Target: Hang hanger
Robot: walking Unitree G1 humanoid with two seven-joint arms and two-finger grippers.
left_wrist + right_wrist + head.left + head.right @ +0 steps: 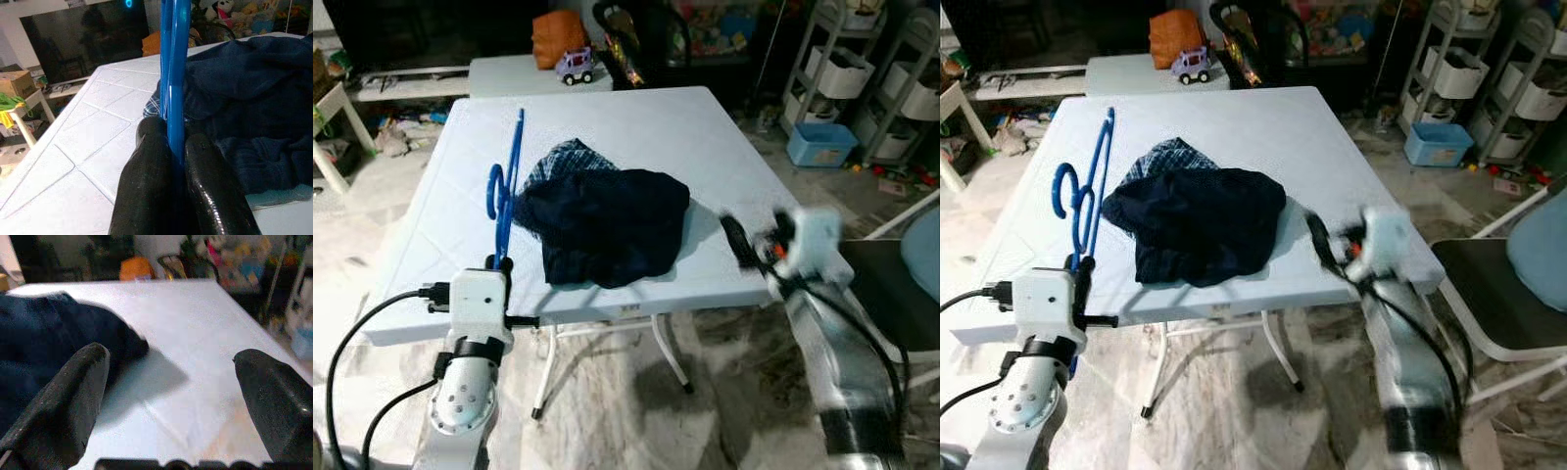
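- At the table's (pixel 626 127) near edge, the left gripper (pixel 171 152) has its jaws clamped on the blue hanger (pixel 506 186).
- The hanger's long axis runs away from it, just beside the dark garment (pixel 602 225).
- The right gripper (pixel 171 401), jaws wide, hovers on the garment's other side.

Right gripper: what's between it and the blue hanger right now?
The dark blue garment heaped on the white table lies between the open right gripper and the blue hanger, held by the left gripper; clearest in the left eye view.

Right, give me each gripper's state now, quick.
Left gripper: shut on the blue hanger at the table's near edge.
Right gripper: open, holding nothing, beside the dark garment.
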